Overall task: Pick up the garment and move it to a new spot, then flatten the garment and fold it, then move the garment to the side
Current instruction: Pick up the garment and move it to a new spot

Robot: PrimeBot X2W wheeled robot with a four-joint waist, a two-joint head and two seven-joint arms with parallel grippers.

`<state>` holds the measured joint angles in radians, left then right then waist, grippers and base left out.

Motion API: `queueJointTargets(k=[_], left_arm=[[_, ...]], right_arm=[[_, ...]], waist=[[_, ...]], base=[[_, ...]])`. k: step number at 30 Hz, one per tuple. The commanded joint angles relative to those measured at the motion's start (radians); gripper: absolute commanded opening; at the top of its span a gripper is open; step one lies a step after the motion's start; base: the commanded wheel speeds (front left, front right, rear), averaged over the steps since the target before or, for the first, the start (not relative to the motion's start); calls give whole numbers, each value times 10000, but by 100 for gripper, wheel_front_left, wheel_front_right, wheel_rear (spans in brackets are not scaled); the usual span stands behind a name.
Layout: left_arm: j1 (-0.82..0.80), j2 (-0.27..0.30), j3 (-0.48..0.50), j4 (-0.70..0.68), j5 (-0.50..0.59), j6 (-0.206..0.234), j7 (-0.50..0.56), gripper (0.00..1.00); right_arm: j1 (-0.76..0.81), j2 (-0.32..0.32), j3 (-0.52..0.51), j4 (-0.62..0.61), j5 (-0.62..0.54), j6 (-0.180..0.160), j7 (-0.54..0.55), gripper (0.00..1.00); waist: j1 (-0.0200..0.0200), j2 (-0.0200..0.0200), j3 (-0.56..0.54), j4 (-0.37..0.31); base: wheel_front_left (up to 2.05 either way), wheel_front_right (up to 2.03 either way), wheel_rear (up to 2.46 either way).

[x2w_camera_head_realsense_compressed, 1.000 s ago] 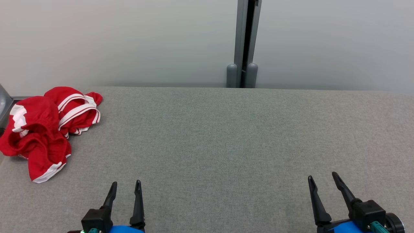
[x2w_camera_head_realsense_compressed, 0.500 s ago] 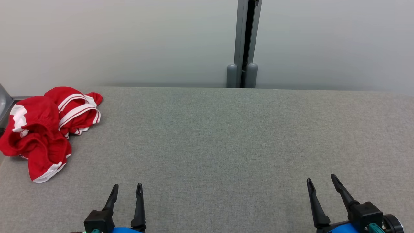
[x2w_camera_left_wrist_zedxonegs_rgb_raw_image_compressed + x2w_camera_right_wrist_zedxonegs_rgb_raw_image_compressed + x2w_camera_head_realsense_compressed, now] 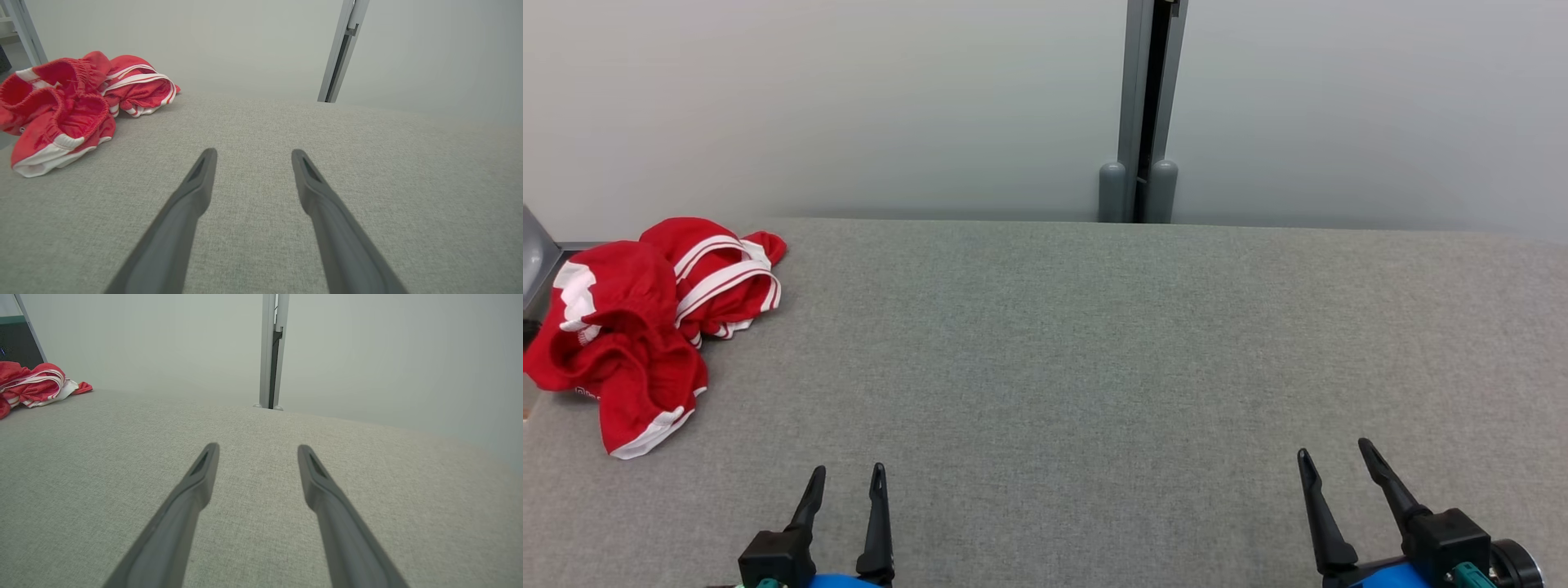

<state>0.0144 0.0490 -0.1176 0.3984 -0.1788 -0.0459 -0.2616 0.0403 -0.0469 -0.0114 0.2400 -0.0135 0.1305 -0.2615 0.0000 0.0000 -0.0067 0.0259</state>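
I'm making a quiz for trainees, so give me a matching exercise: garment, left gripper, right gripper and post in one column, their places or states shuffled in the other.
1 garment
2 left gripper
3 right gripper
4 post

A upright behind the table's far edge
B open, near edge, right side
C crumpled at the far left
D open, near edge, left side

Pairs: 1-C, 2-D, 3-B, 4-A
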Motion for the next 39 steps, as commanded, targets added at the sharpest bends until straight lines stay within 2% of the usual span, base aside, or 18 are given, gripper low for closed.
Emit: queueJointTargets(k=[1,7,18,24,31,36,39], left_arm=[[-167,26,-56,23,-46,15,-51,100],[-262,24,-73,-31,-32,27,-51,100],[-362,50,100,-39,74,54,-51,100],[-229,59,329,-123,60,69,-51,100],[-40,49,542,-235,36,95,-51,100],[-31,33,671,-420,-56,249,-51,100],[-151,34,1071,-689,-598,420,-52,100]], right_arm=[[119,-63,-45,-57,76,4,-56,100],[208,-60,-85,-73,63,3,-54,100],[-16,-55,29,-78,119,4,-48,100],[-168,-58,288,-2,164,3,-48,100],[-220,-58,470,-28,87,3,-48,100],[-299,-58,338,-66,-79,3,-48,100],[-360,-58,229,-126,-226,3,-48,100]], waist=[[0,0,6,69],[0,0,55,609],[0,0,142,3046],[0,0,121,3994],[0,0,181,4245],[0,0,410,4006],[0,0,632,3783]], base=[[0,0,0],[0,0,0],[0,0,0],[0,0,0],[0,0,0],[0,0,0],[0,0,0]])
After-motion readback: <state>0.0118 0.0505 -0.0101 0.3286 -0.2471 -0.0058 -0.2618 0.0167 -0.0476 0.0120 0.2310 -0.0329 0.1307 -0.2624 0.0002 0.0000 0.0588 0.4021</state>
